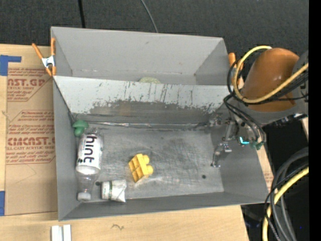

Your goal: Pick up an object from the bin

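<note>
The arm lay across the view's right side, and its upper part sat under a rounded orange cover. Yellow and black cables looped round the cover's left edge and ran down to the wrist. A second bundle of the same colours curved through the lower right corner. From the wrist the pincer hung down and slightly to the left as a slim, pale metal piece, well below and left of the cover. A small teal light glowed on the wrist housing just right of the pincer.
</note>
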